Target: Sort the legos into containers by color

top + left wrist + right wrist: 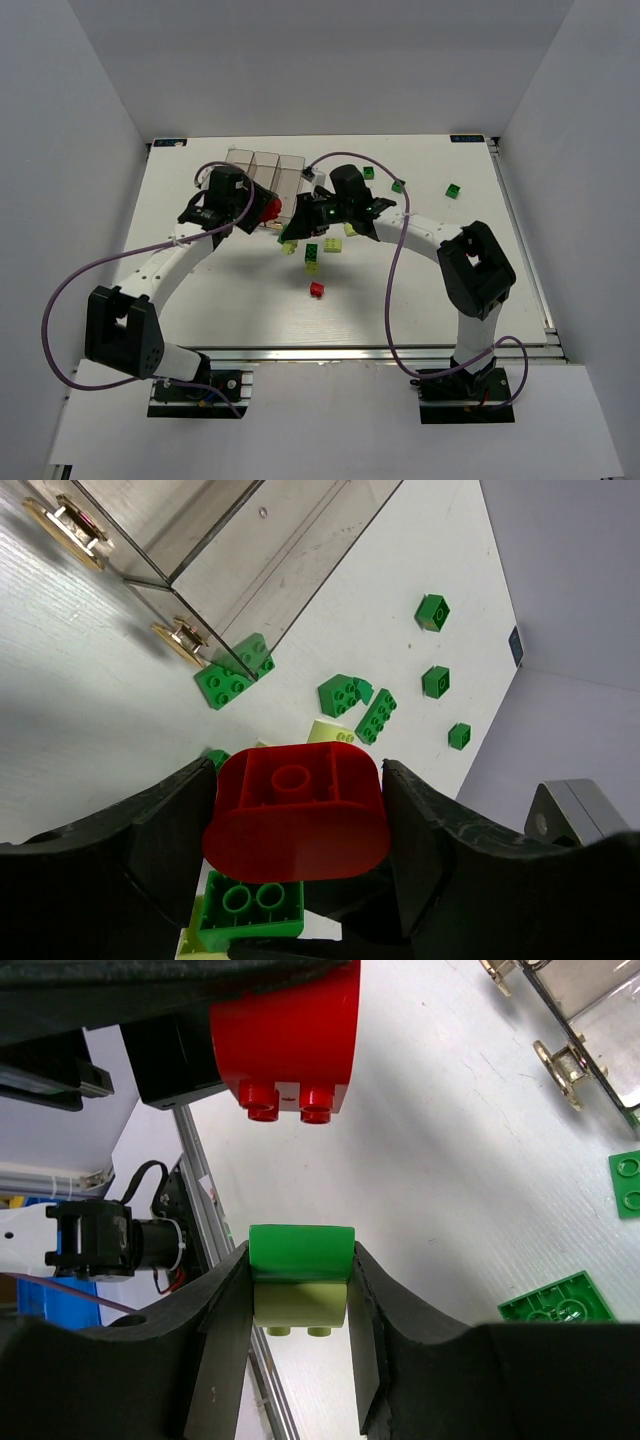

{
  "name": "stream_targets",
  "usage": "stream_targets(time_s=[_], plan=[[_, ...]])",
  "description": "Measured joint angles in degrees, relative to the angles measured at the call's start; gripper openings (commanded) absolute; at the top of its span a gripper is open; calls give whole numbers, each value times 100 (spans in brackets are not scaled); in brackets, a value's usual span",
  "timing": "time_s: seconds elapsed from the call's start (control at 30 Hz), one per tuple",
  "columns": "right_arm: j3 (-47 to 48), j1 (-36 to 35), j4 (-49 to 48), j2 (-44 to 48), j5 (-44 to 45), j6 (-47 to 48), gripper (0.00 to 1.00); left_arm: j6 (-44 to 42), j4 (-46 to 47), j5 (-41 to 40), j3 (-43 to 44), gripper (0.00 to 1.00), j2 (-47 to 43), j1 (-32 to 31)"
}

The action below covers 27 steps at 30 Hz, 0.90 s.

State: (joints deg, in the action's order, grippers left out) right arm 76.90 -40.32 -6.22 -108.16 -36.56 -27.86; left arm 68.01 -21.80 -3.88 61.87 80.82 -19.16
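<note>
My left gripper [258,210] is shut on a large red lego [295,810], held above the table just in front of the clear containers [265,170]. My right gripper [303,222] is shut on a dark green lego stacked on a pale yellow-green one [300,1278], close beside the left gripper. The red lego also shows in the right wrist view [285,1040], and the stacked pair shows below it in the left wrist view [250,902]. The container walls appear in the left wrist view [250,550].
Loose legos lie in front of the containers: a red one [317,290], a green one [311,251], pale ones [289,247] [331,245]. Green ones lie to the right [368,173] [398,186] [454,191]. Several green legos lie near the container corner [235,670] [345,693].
</note>
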Motion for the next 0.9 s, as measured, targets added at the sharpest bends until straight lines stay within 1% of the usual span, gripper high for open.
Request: stream_targets(time_s=[0.2,0.37,0.57,0.73,0.9], plan=[[-46,35,0,24,-11,26,0,-227,-57,-15,52,0,13,225],[-105,114,20,81,-2,142,0,-702,-315,-96,586,0,282,850],[-170,177,74,256,103,378,0,-1274,-772,-334,1670,0,1117,1510],[-179,208,157,402,212,597,0,-1513,-1064,-470,2247,0,1897,1622],[-229,232,181,483,271,730,0,-1572,-1292,-549,2885,0,2688,1635]])
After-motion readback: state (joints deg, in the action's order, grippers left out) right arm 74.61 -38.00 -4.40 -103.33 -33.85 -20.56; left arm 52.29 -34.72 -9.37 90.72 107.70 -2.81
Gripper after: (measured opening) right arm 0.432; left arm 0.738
